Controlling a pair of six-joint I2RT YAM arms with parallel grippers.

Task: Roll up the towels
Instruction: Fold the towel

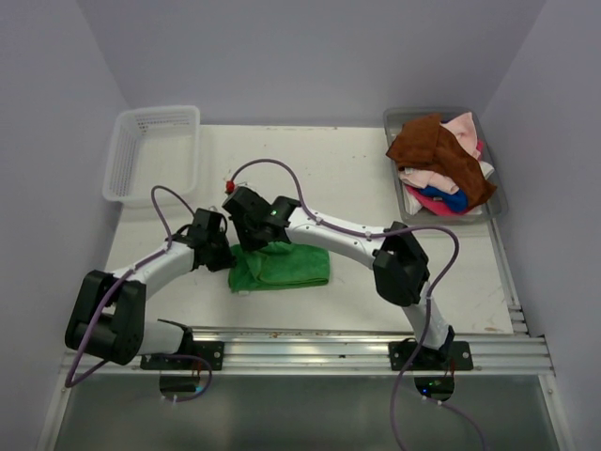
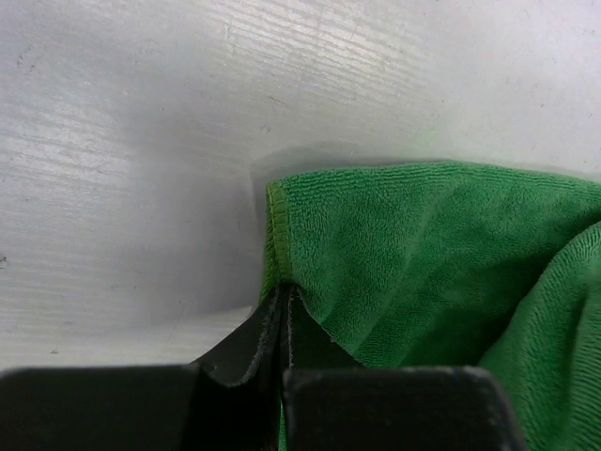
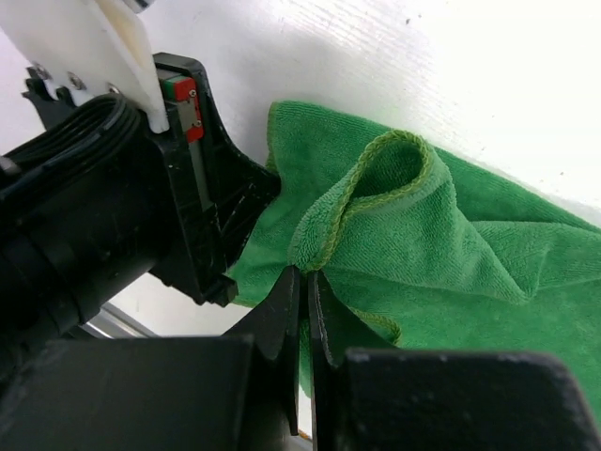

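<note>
White table [image 1: 347, 169] fills most of the overhead view, walled in by plain grey panels. Across its near half the left arm [image 1: 141, 272] and right arm [image 1: 347, 230] reach inward and meet left of centre, with a purple cable [image 1: 282, 169] looping above the right one.

At the far left corner stands a white mesh basket [image 1: 155, 150]. At the far right corner lies a clear grey tray [image 1: 500, 199], well apart from both arms. It holds a loose heap: a rust-brown towel [image 1: 437, 150] on top, a pale pink towel [image 1: 462, 127] behind it and a blue towel [image 1: 441, 199] at the near end.

The green towel [image 1: 286, 268] [image 2: 423, 254] [image 3: 451, 235] lies on the table near the front edge, bunched into a folded strip. Its left end is partly hidden from above by the two wrists.

The left gripper [image 1: 221, 249] [image 2: 286, 310] has its jaws pressed together on the towel's hemmed left corner, low against the table. The right gripper [image 1: 252, 225] [image 3: 305, 282], just beside it, has its jaws closed on a raised loop of the towel's edge. In the right wrist view the left gripper's black body stands close on the left, touching the cloth.
</note>
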